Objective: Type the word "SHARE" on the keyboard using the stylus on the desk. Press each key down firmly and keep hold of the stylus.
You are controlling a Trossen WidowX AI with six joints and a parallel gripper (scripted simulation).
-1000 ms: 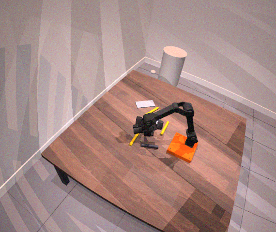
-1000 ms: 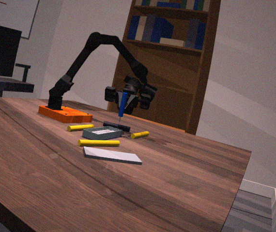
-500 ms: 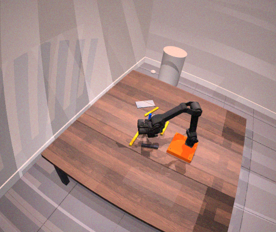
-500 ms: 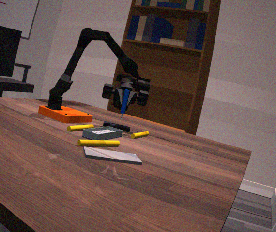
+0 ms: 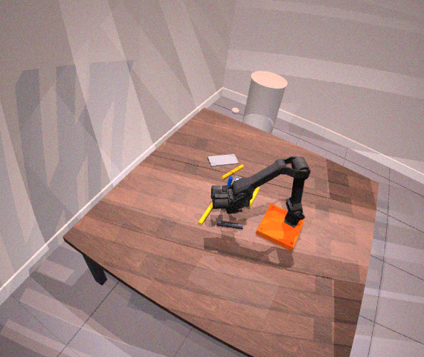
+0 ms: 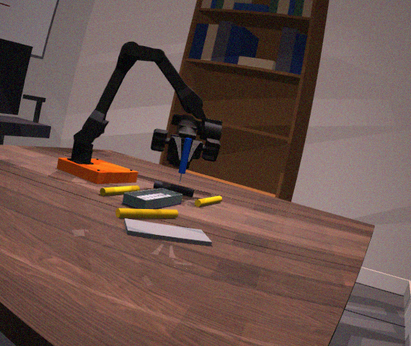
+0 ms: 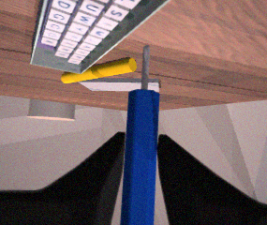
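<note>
My gripper [image 6: 183,161] [image 7: 140,140] is shut on the blue stylus [image 5: 230,180] [image 6: 186,151] [image 7: 141,114], held nearly upright with its thin grey tip down. The keyboard [image 6: 142,202] [image 7: 53,66] is a small grey-green tray with rows of white lettered keys; in the top view the arm hides most of it. The stylus tip [image 6: 180,177] [image 7: 145,67] is in the air, touching no key. In the wrist view it stands to the right of the keyboard, over bare wood. Only some key letters are readable there.
Yellow bars [image 5: 205,213] [image 6: 146,213] [image 7: 107,69] lie around the keyboard. A black bar [image 5: 229,224] [image 6: 173,188] lies near it. A pale flat slab [image 5: 222,159] [image 6: 166,231] lies beyond one yellow bar. The arm stands on an orange base [image 5: 275,226] [image 6: 104,174].
</note>
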